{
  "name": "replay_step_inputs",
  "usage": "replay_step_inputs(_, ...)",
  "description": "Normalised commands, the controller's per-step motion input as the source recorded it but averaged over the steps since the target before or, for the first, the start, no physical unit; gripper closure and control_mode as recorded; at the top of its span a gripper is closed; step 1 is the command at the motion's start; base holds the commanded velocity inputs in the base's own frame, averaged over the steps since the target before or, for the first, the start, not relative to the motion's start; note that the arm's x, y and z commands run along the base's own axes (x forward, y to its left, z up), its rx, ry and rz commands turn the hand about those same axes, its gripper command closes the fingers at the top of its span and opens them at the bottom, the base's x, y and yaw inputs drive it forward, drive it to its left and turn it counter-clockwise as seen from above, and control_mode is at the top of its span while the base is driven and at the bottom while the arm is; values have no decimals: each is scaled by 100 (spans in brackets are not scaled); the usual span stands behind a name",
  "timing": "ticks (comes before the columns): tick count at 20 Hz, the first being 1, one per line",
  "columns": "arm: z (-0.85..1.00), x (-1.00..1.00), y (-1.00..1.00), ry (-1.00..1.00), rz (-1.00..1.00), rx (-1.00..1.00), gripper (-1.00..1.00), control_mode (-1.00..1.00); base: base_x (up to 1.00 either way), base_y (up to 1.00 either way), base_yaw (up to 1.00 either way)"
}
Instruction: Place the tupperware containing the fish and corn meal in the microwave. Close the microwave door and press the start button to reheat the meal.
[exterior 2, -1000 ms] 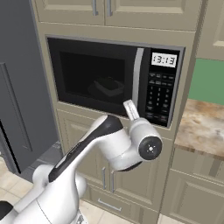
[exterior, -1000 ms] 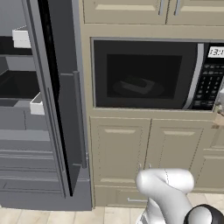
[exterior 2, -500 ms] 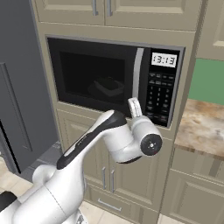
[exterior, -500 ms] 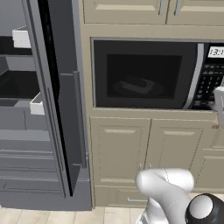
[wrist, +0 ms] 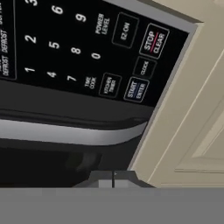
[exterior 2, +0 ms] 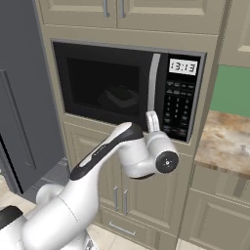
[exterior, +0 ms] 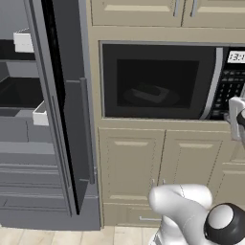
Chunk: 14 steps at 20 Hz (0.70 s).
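Flat, even light with no visible lamp; the cream cabinet fronts (exterior: 134,162) read bright, the open fridge (exterior: 28,95) at nine o'clock sits dimmer. The microwave door (exterior 2: 105,88) glass is dark, and the tupperware (exterior 2: 122,96) behind it shows only as a faint murky shape. Soft gleam on the white arm (exterior 2: 117,151). Keypad lettering (wrist: 135,89) looks slightly soft; no glare or edge warping

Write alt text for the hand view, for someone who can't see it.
Close-up of the microwave keypad, tilted, with number keys, a Stop/Clear button and a Start/Enter button. The shut gripper sits at the bottom edge, just past the silver door handle; beige cabinet on the right.
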Motion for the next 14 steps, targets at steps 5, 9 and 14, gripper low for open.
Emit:
replay_step_inputs(5, -14, 24, -5, 0, -5, 7, 100, -100, 0, 0, 0)
replay_step_inputs(9, -5, 19, -14, 0, -6, 6, 100, -100, 0, 0, 0)
replay_step_inputs(14, -14, 23, -18, 0, -2, 4, 100, -100, 0, 0, 0)
